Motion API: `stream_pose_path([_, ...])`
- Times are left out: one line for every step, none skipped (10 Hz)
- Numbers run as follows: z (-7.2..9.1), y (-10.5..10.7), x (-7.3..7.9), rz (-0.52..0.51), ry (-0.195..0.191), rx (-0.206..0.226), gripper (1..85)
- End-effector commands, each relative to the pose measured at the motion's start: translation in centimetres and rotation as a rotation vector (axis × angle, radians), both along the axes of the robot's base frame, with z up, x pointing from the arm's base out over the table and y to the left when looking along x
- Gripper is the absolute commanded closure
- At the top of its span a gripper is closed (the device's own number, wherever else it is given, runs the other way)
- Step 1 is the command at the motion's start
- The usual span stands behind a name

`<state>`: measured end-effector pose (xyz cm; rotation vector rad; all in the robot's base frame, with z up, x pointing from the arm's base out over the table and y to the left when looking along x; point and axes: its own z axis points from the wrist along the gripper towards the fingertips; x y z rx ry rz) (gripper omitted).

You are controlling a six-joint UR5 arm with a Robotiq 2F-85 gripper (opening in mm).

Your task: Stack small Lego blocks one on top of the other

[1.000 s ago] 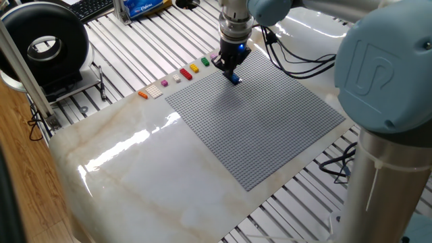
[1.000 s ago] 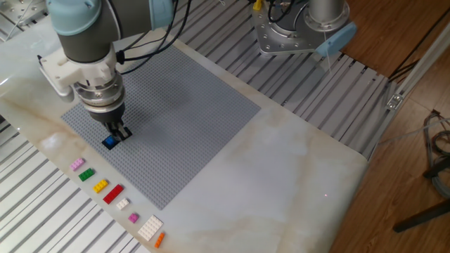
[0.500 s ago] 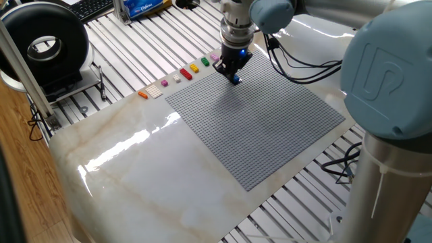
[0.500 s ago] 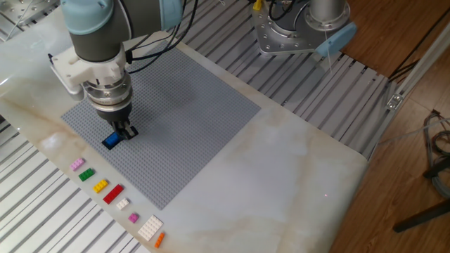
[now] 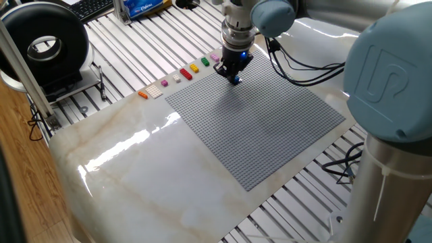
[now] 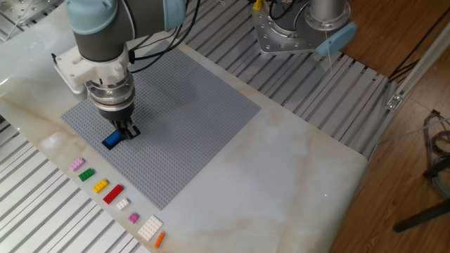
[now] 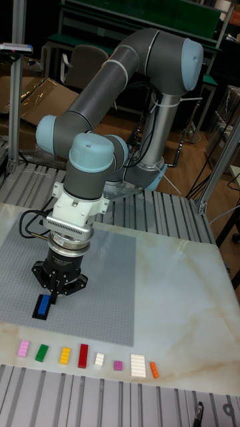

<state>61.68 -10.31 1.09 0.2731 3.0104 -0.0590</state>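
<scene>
In the tall fixed view, the small blue studded plastic Lego brick sat on a black brick at the lower left of the big grey studded baseplate. The black two-finger gripper hung right over the blue brick's far end, touching or nearly so. Its jaws were closed. Along the bottom of the frame, a row of loose coloured bricks lay on the marble-look table, with a pink one at the far left.
</scene>
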Motion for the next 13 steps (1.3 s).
stream_pose_path([1.1,0.2,0.1,-0.011,0.011,0.012,84.7])
stream_pose_path([1.5,0.5,0.4,-0.024,0.011,0.018,84.7])
stream_pose_path([1.7,0.3,0.5,-0.022,0.017,0.013,84.7])
stream_pose_path([1.5,0.0,0.7,-0.01,0.013,0.009,84.7])
stream_pose_path([1.2,-0.8,1.2,0.011,0.0,-0.001,84.7])
stream_pose_path([0.9,-1.3,1.6,0.022,-0.005,-0.004,84.7])
stream_pose_path([0.8,-1.7,1.6,0.028,-0.005,-0.011,84.7])
stream_pose_path([0.9,-2.0,1.6,0.029,0.001,-0.022,84.7])
stream_pose_path([0.9,-2.1,1.4,0.028,0.009,-0.026,84.7])
stream_pose_path([0.9,-2.1,1.5,0.028,0.008,-0.028,84.7])
stream_pose_path([0.9,-2.1,1.5,0.03,0.008,-0.026,84.7])
stream_pose_path([0.8,-2.1,1.7,0.032,0.005,-0.023,84.7])
stream_pose_path([0.6,-2.0,1.9,0.032,0.0,-0.022,84.7])
